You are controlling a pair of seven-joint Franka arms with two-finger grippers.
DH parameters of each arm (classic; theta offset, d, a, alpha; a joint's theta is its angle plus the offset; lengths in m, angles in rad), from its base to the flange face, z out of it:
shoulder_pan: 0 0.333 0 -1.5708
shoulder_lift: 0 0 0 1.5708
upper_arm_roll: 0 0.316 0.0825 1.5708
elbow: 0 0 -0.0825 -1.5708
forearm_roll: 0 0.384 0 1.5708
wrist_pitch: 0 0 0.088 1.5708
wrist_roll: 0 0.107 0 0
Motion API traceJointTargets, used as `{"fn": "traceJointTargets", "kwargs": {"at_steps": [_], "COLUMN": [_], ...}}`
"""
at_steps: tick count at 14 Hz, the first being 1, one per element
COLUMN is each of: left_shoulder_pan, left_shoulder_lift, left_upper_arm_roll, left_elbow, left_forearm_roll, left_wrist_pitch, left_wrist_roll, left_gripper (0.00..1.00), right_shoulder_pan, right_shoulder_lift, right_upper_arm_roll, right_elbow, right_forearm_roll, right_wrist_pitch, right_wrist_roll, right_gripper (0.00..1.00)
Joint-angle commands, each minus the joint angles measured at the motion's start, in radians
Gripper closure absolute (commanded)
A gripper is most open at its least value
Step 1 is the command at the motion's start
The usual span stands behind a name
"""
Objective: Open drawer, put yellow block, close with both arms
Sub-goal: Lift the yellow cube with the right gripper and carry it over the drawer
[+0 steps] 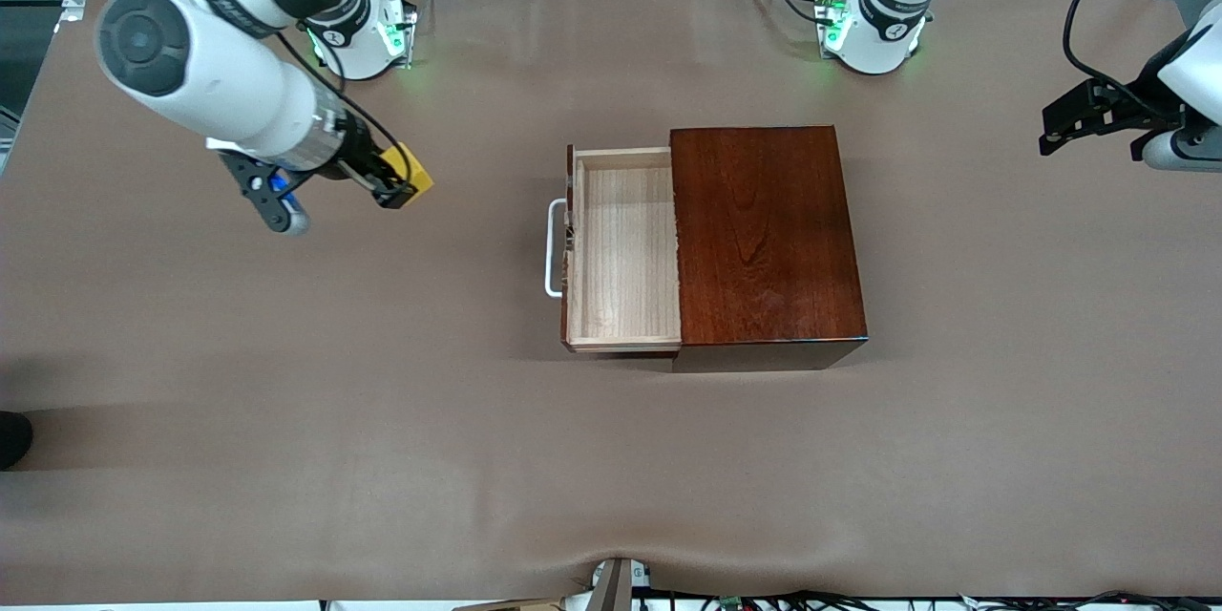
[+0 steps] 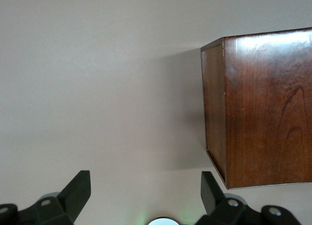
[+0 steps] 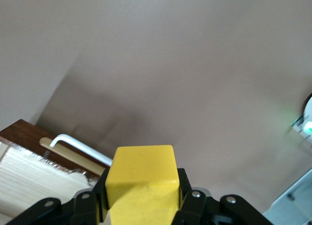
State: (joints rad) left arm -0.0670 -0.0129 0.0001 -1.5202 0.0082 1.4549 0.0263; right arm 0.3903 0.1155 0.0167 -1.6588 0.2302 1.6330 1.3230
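Note:
The drawer (image 1: 622, 248) stands pulled out of the dark mahogany box (image 1: 764, 234) at mid-table, its pale wood tray empty and its white handle (image 1: 553, 248) facing the right arm's end. My right gripper (image 1: 399, 189) is shut on the yellow block (image 1: 410, 174), up over bare table between the right arm's base and the drawer. In the right wrist view the yellow block (image 3: 141, 178) fills the jaws, with the drawer handle (image 3: 80, 147) and tray (image 3: 29, 176) showing past it. My left gripper (image 1: 1055, 129) waits open at the left arm's end; its fingers (image 2: 78, 191) stand wide apart beside the box (image 2: 263, 108).
Both arm bases (image 1: 368, 33) (image 1: 874, 29) glow green at the table's edge farthest from the front camera. A dark object (image 1: 11, 439) pokes in at the right arm's end of the table. Cables run along the edge nearest the camera (image 1: 764, 600).

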Motion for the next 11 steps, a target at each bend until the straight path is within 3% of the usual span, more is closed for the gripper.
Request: {"fn": "traceJointTargets", "kwargs": {"at_steps": [1,11], "left_shoulder_pan": [0.013,0.013], "left_shoulder_lift": [-0.013,-0.010], "left_upper_arm_roll": [-0.009,-0.009], "left_elbow": [-0.012,-0.015], "left_forearm_roll": [0.000,0.000], "left_wrist_pitch": [0.002,0.004], "left_wrist_roll": [0.014,0.014], "left_gripper": [0.00,0.00], "right_shoulder_pan": [0.039,0.211], "right_shoulder_lift": [0.036,0.156], "right_upper_arm_roll": [-0.011,-0.011], "right_elbow": [0.027,0.028], "right_forearm_roll": [0.084,0.100], "right_wrist_pitch": [0.048,0.306], "right_wrist_roll": [0.132,0.430], "right_gripper": [1.00,1.00]}}
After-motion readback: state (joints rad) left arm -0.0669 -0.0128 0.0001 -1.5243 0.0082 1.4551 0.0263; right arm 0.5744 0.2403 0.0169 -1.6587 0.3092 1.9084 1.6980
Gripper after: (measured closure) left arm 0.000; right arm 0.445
